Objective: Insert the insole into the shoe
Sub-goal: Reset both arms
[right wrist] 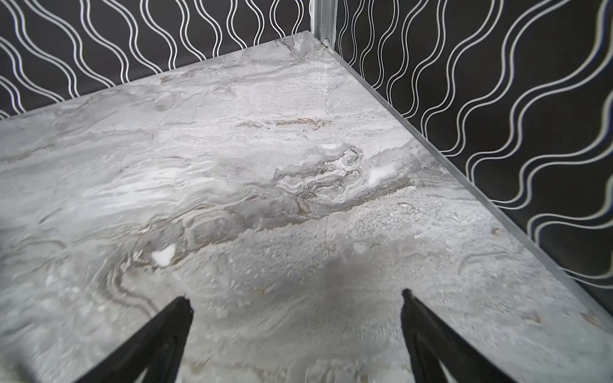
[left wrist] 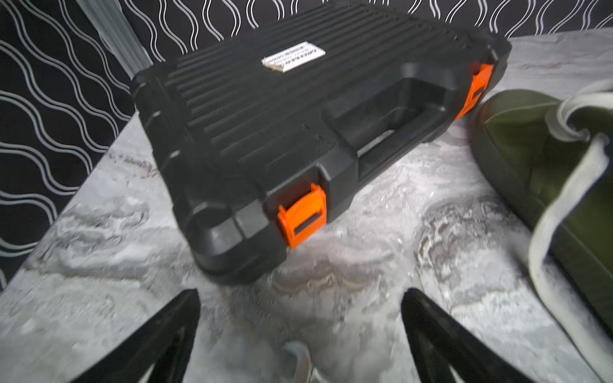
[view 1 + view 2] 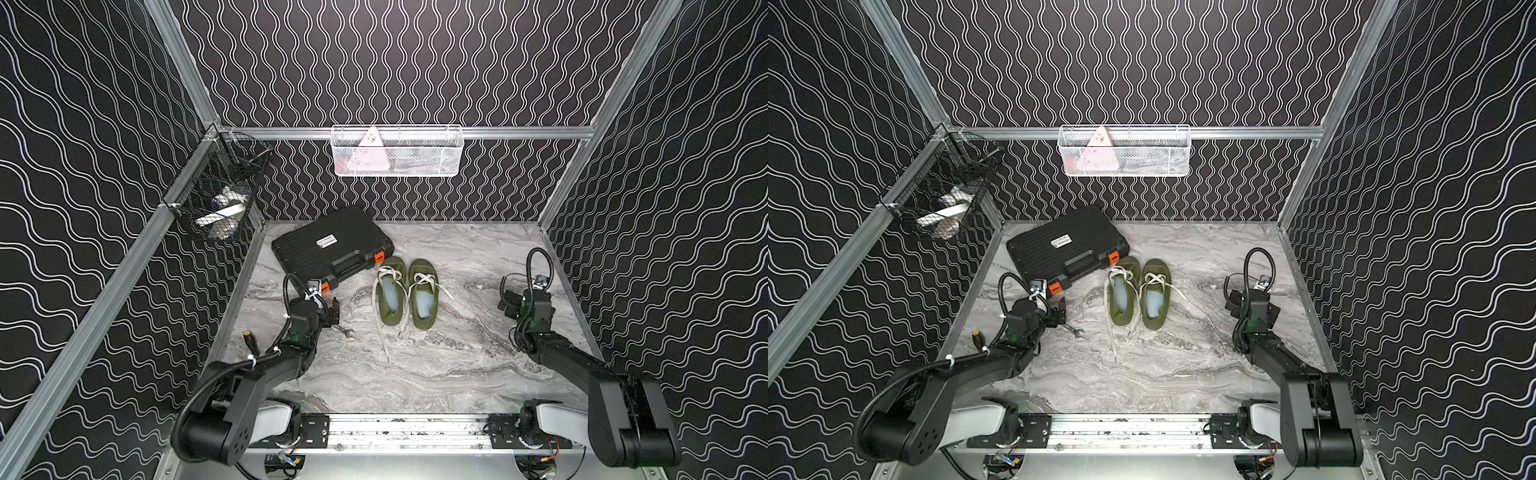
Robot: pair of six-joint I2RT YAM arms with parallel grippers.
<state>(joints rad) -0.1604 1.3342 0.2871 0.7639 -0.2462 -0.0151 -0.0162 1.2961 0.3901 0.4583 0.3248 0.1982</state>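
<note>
Two olive-green shoes stand side by side mid-table in both top views, the left shoe (image 3: 380,309) (image 3: 1113,318) and the right shoe (image 3: 423,272) (image 3: 1156,270). A pale blue insole lies inside each: one (image 3: 390,293) in the left shoe, one (image 3: 426,305) in the right. Loose white laces (image 3: 382,332) trail toward the front. My left gripper (image 2: 301,293) (image 3: 328,307) hangs open and empty to the left of the shoes, with the left shoe's toe (image 2: 530,149) at the edge of its wrist view. Far right, my right gripper (image 1: 295,295) (image 3: 528,301) is open over bare table.
A black tool case (image 3: 332,249) (image 2: 282,126) with orange latches lies behind the left gripper, touching the left shoe's toe. A wrench (image 3: 345,330) lies under that gripper. A white wire basket (image 3: 397,151) hangs on the back wall, a black one (image 3: 216,199) on the left wall.
</note>
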